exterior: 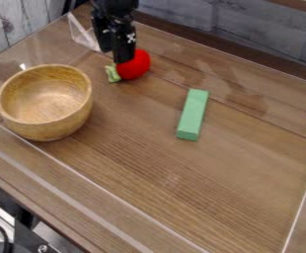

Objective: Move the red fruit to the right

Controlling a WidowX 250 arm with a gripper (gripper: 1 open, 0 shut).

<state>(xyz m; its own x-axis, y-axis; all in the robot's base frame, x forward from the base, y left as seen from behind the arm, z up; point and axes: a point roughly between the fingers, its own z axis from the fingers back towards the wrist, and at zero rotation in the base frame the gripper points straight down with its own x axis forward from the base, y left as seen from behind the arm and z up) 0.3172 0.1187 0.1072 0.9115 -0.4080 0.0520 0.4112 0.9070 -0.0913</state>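
Note:
The red fruit (136, 64) is a small rounded toy with a green leafy end (113, 72) pointing left. It lies on the wooden table at the back, right of the bowl's far side. My gripper (116, 49) is black and hangs straight down over the fruit's upper left part, hiding that edge. Its fingertips sit at the fruit's top, with the jaws slightly apart. The fruit rests on the table and does not look lifted.
A wooden bowl (43, 100) stands at the left. A green rectangular block (192, 114) lies to the right of the middle. Clear plastic walls (301, 212) edge the table. A grey panel wall runs along the back.

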